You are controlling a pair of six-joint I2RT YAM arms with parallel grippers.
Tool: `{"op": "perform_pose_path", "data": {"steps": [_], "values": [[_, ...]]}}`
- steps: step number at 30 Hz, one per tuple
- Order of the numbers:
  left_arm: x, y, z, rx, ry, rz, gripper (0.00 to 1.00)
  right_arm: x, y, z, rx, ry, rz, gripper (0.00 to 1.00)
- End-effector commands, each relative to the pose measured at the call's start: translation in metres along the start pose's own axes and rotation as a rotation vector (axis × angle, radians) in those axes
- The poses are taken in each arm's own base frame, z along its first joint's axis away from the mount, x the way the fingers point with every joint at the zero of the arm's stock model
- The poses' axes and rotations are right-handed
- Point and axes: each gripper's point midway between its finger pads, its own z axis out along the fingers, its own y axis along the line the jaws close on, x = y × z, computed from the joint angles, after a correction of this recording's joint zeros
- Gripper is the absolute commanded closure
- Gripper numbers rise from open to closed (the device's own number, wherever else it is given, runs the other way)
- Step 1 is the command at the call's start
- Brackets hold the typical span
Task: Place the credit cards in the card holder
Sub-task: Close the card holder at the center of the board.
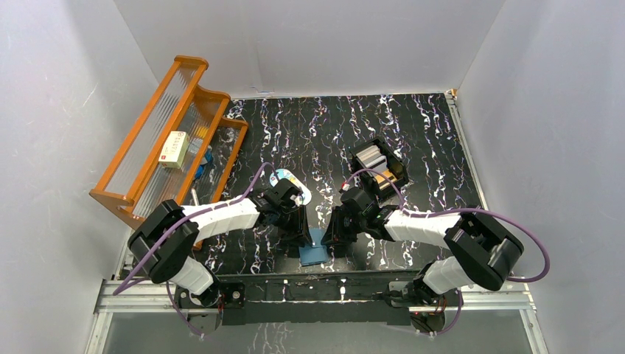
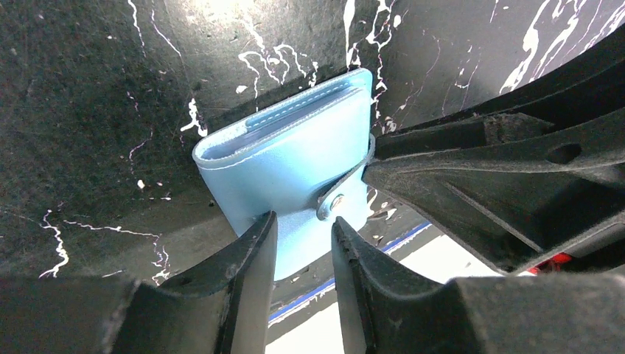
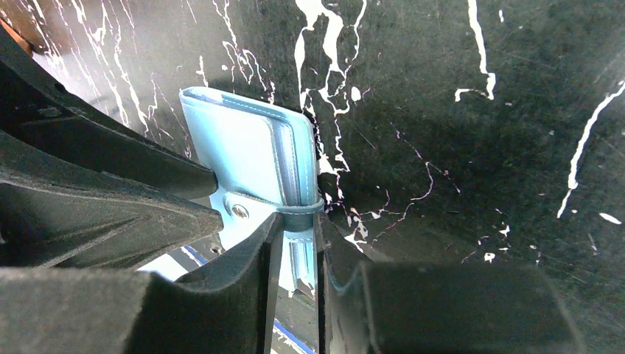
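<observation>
The card holder (image 1: 313,252) is a blue wallet, folded shut, near the table's front edge between both grippers. My right gripper (image 1: 337,234) is shut on it, its jaws (image 3: 298,221) pinching the wallet's edge (image 3: 291,158) where the strap wraps round. My left gripper (image 1: 301,233) is open: its fingertips (image 2: 304,230) rest against the light-blue cover (image 2: 287,158) right beside the metal snap (image 2: 333,203), clamping nothing. The credit cards (image 1: 371,158), pale grey and orange-tan, stand in a black box behind the right arm.
The black open box (image 1: 402,171) sits right of centre. A light-blue oval item (image 1: 289,181) lies behind the left gripper. An orange rack (image 1: 166,129) holding a cream box (image 1: 175,149) leans at the left. The table's front rail (image 2: 435,258) runs just below the wallet.
</observation>
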Motion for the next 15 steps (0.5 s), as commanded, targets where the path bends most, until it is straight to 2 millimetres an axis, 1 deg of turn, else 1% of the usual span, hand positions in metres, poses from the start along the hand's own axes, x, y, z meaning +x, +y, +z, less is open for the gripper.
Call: {"op": "perform_pose_path", "data": {"steps": [1,8,15], "values": [[-0.001,0.0,0.005,-0.001,0.004,0.017,0.69,-0.009,0.008,0.001,-0.004,-0.022,-0.006,0.71],[-0.002,0.012,0.006,-0.067,-0.007,-0.002,0.75,-0.012,0.011,-0.002,0.003,-0.033,-0.001,0.7],[-0.003,0.018,0.005,-0.106,-0.012,0.0,0.76,-0.015,0.014,-0.006,0.004,-0.04,-0.001,0.69]]}}
